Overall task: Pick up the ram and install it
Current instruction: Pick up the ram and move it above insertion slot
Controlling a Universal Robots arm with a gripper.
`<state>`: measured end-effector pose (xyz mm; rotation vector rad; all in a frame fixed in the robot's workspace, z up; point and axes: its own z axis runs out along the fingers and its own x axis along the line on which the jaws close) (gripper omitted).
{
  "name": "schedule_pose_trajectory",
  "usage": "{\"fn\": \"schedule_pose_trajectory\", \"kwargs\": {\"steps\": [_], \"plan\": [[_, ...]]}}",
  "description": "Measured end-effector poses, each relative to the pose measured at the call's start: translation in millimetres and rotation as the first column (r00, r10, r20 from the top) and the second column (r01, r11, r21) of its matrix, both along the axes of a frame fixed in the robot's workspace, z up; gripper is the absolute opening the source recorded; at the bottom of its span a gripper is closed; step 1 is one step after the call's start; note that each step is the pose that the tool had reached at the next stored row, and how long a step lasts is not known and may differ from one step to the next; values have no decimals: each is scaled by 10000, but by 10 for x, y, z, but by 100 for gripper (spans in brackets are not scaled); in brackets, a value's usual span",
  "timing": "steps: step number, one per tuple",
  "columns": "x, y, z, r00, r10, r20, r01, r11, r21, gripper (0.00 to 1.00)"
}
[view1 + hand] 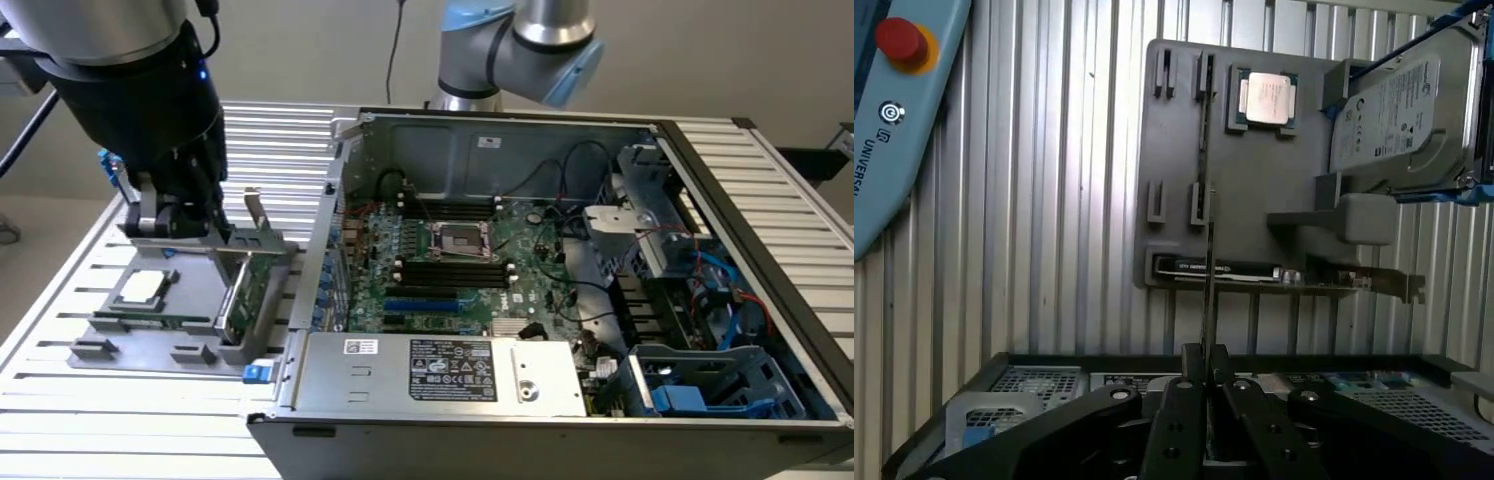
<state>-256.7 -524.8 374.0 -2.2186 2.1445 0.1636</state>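
In the wrist view my gripper (1204, 352) is shut on the ram (1208, 270), a thin dark stick seen edge-on that runs out from between the fingertips. It hangs above the grey parts tray (1174, 150). In the exterior view the gripper (171, 235) is raised over that tray (100, 330) at the exterior view's left, beside the open computer case (534, 400). A thin green strip (154, 321) lies along the tray's front slot; I cannot tell whether it is a second stick. The black memory slots (454, 270) lie on the motherboard inside the case.
On the tray are a square silver processor (1269, 97), a green expansion card (247, 290) standing upright, and a hard drive (1394, 110). A teach pendant with a red button (899, 42) lies on the slatted table. The case's wall (334, 230) rises right beside the tray.
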Motion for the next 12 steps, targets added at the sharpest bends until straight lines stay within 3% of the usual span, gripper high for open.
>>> {"fn": "schedule_pose_trajectory", "kwargs": {"steps": [4, 12], "plan": [[174, 5, 45, 10000, 1, -7, -1, 10000, 19, 14], [538, 11, 45, 10000, 2, -17, -2, 10000, 29, 14]]}}
